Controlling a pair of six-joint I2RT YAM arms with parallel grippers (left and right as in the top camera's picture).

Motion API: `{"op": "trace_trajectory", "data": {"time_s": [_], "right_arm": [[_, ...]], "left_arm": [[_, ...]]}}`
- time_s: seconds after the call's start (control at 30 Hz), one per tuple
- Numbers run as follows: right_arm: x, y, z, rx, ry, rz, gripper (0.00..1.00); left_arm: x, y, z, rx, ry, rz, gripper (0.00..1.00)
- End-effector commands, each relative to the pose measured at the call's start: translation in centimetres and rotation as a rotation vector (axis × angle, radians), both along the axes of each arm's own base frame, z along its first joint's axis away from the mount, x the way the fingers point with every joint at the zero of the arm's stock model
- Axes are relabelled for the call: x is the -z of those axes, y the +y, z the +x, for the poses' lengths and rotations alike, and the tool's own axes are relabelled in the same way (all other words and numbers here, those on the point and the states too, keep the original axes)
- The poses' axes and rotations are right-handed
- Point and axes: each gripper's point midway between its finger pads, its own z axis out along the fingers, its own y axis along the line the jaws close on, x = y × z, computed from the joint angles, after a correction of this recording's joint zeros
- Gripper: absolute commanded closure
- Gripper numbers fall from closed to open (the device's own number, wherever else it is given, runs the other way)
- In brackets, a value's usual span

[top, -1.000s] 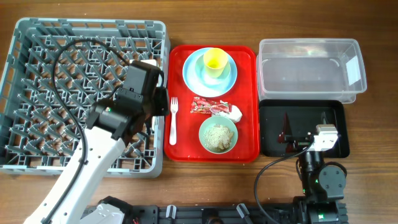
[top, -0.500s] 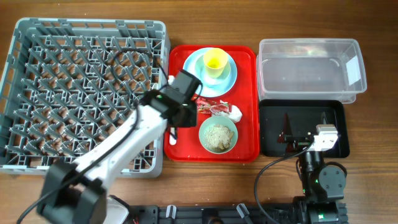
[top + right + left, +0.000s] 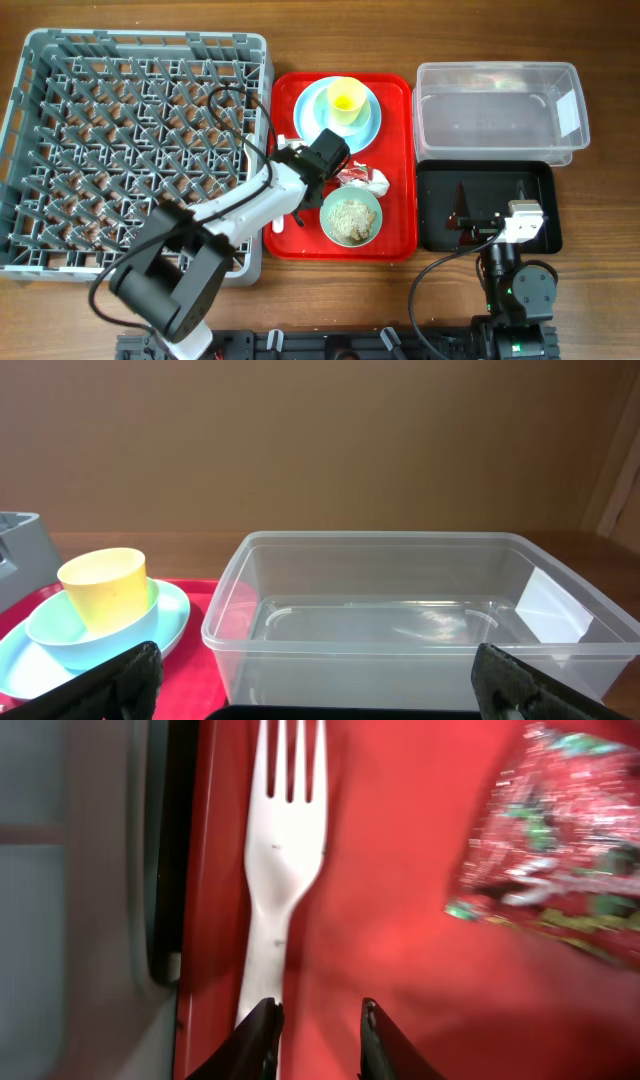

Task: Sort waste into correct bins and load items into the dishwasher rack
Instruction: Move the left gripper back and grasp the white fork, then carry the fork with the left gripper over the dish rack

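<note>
Okay so, the white plastic fork [image 3: 285,870] was lying flat on the red tray [image 3: 380,950], right along the tray's edge on the side next to the grey dishwasher rack [image 3: 30,45]. Its tines pointed away from my fingers and its handle ran back under them.

My left gripper [image 3: 315,1025] hung low over it with the jaws only a little apart and nothing between them, just bare red tray in the gap. The left finger [image 3: 258,1030] sat over the handle rather than beside it. The wrist picture was smeared, so I couldn't tell whether it was touching.

Here's what worried me. If I dropped straight down, that finger would probably land on the handle and pin or flick the fork instead of straddling it. The gap looked tight for the handle too. The tray's raised lip was just beside the fork, so a finger could catch on it. And a thin, slick fork lying flat gives you very little to bite.

As for looks, it was plain glossy white, narrow at the neck, and seemed clean as far as I could see.

The red printed snack wrapper [image 3: 560,840] lay nearby, apart from the fork. A crumpled napkin [image 3: 377,181] sat past it, and a pale green bowl [image 3: 376,222] of rice scraps was close by.

My right gripper [image 3: 315,660] was spread wide and empty, parked by the black tray [image 3: 435,200], facing the clear tub [image 3: 430,75].
</note>
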Motion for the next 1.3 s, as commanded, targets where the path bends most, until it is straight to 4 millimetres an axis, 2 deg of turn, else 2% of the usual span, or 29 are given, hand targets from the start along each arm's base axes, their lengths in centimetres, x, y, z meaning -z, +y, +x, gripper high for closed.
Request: {"op": "trace_trajectory", "data": {"time_s": [0.0, 0.27, 0.5, 0.73, 0.87, 0.97, 1.03, 1.07, 1.27], "right_arm": [[-0.1, -0.3, 0.0, 0.018, -0.006, -0.006, 0.00], [-0.1, -0.3, 0.0, 0.018, -0.006, -0.006, 0.00], [-0.1, -0.3, 0.0, 0.018, -0.006, -0.005, 0.00], [-0.1, -0.3, 0.0, 0.018, -0.006, -0.006, 0.00], [-0.1, -0.3, 0.0, 0.018, -0.006, -0.006, 0.00], [-0.1, -0.3, 0.0, 0.018, -0.006, -0.005, 0.00], [-0.1, -0.3, 0.0, 0.018, -0.006, -0.005, 0.00], [-0.1, -0.3, 0.0, 0.018, -0.006, -0.006, 0.00], [-0.1, -0.3, 0.0, 0.018, -0.006, -0.006, 0.00]], "left_arm": [[1.0, 1.5, 0.2, -0.033, -0.024, 0.090, 0.71], [1.0, 1.3, 0.7, -0.033, -0.046, 0.081, 0.70], [2.9, 1.0, -0.4, -0.028, -0.009, 0.038, 0.71], [3.2, -2.3, -1.3, 0.032, 0.068, -0.135, 0.76], [2.6, -2.6, -0.9, 0.035, 0.046, -0.152, 0.84], [2.5, -2.5, -0.7, 0.038, 0.036, -0.145, 0.85], [2.5, -2.5, -0.6, 0.064, 0.033, -0.134, 0.95], [2.3, -2.4, -0.5, 0.074, 0.029, -0.130, 0.96], [2.3, -2.2, -0.7, 0.081, 0.034, -0.120, 0.96]]}}
